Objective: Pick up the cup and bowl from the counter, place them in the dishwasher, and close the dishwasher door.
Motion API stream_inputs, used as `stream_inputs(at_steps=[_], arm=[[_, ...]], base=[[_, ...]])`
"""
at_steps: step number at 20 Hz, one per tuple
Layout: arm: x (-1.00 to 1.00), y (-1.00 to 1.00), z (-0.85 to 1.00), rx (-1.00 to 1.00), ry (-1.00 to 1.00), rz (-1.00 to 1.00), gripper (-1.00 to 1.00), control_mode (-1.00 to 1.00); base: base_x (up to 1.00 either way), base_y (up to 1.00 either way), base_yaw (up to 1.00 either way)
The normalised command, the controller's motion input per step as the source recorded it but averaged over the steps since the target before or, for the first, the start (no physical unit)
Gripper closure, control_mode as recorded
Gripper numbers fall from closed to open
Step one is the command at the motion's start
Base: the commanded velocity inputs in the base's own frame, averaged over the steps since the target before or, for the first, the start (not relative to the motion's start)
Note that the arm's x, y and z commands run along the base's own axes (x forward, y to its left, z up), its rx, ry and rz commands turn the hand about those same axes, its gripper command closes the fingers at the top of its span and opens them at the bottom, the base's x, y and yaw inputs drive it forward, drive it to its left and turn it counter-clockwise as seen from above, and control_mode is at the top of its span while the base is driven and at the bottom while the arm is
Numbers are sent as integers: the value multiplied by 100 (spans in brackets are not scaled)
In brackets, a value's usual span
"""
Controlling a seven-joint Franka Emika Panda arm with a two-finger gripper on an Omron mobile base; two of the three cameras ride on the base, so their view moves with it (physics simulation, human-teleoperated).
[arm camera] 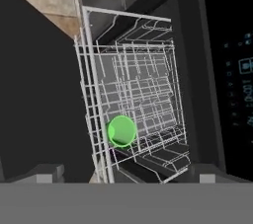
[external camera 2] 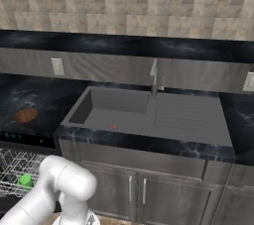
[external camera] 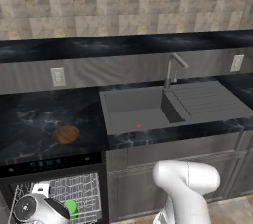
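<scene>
The green cup (arm camera: 121, 130) sits in the white wire rack (arm camera: 143, 85) of the dishwasher (external camera: 49, 163), and it also shows as the cup (external camera: 71, 208) and the cup (external camera 2: 25, 181) in the base views. The rack is pulled out. The dark flat panel on the left of the hand view looks like the lowered dishwasher door (arm camera: 34, 94). My gripper (arm camera: 131, 173) hangs over the rack, a little back from the cup, open with nothing between its fingers. The reddish-brown bowl (external camera: 65, 134) lies on the black counter (external camera: 29, 114) above the dishwasher, left of the sink; in the right base view the bowl (external camera 2: 26, 115) is at the far left.
A grey sink basin (external camera: 138, 112) with a drainboard and a faucet (external camera: 173, 70) lies to the right of the bowl. Grey cabinets (external camera: 173, 156) run under it. Wall outlets (external camera: 58, 76) are set into the backsplash. My white arm (external camera: 185, 183) rises in front of the cabinets.
</scene>
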Motion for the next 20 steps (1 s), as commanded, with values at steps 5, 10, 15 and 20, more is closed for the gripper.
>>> stream_inputs(at_steps=[5, 10, 15, 20], arm=[[0, -17, 53, -4, 0, 0, -100, -100], [0, -13, 54, -3, 0, 0, -100, -100], [0, -16, 49, -2, -2, 0, -100, -100], [0, -20, 39, -4, -3, 0, -100, -100]], base=[[0, 0, 0], [0, 0, 0], [0, 0, 0], [0, 0, 0]])
